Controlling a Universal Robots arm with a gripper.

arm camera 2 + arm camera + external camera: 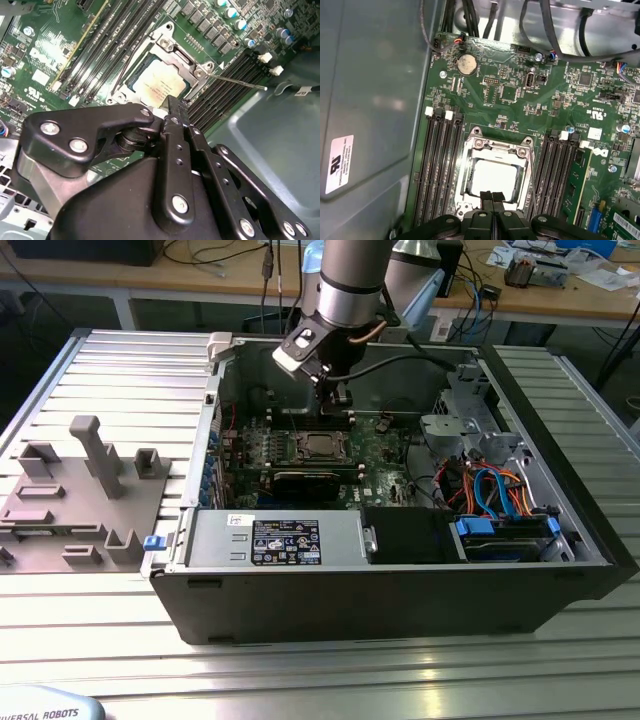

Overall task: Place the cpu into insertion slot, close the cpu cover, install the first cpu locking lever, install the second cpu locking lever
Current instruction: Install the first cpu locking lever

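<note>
Nearest in both wrist views, a gripper (492, 197) with fingers pressed together into one narrow blade, gripping nothing, poised at the near edge of the socket; just beyond the tips, the cpu (495, 179), lying flat in the insertion slot, with pale metal top visible through the square opening of the cpu cover (496, 146), apparently folded down over it; alongside the frame, one thin locking lever (240, 81), seemingly unlatched and angling out above the memory slots (440, 165); the other lever already down along the frame; judged to be at the second lever stage, with chip and cover already dealt with; best handled by bearing on the lever's free end with the shut tips rather than mid-rod, given a thin, springy wire likely to roll off a smooth finger; worth pressing down first, then sideways under the retaining hook, keeping clear of the chip's top and the white memory latches; worth confirming a flush cover beforehand, to avoid fighting a tilted frame; farther off, green motherboard (520, 100) with a coin cell (466, 64); farthest, in the exterior view, the arm reaching down into the open computer case (400, 580) on a ribbed metal table (130, 370).
</note>
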